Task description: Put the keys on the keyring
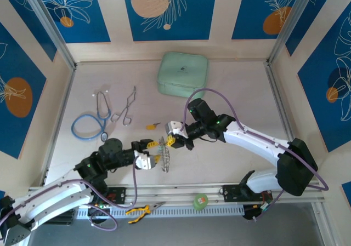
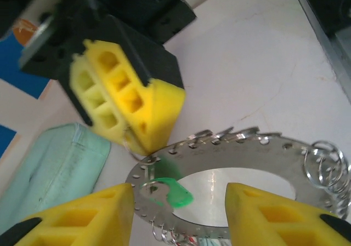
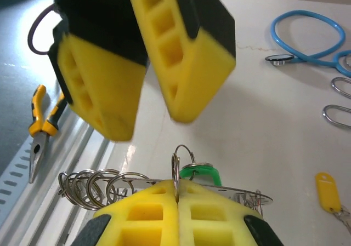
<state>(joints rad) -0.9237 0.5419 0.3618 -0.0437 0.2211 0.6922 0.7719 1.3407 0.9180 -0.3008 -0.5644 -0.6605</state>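
Keyring (image 2: 247,147): we see it held on edge over the worktop (image 1: 247,92), a little toward 6 o'clock from the middle in the overhead view, with wire loops all round its rim.
Right jaws: the right gripper (image 3: 176,196) reaches in from 2 o'clock. Its jaws are together, clamped on the keyring's rim with one wire loop pinched between them.
Left jaws: the left gripper (image 2: 180,199) sits at 9 o'clock of the keyring. Its jaws stand apart, close to the rim but not touching it.
Green key (image 3: 200,175): its head lies just behind the right jaws, against the keyring. It is threaded on.
Yellow key (image 1: 149,126): flat on the worktop at 10 o'clock from the keyring, apart from it.
Stethoscope (image 1: 90,123): at 9 o'clock on the worktop, well apart from the keyring.
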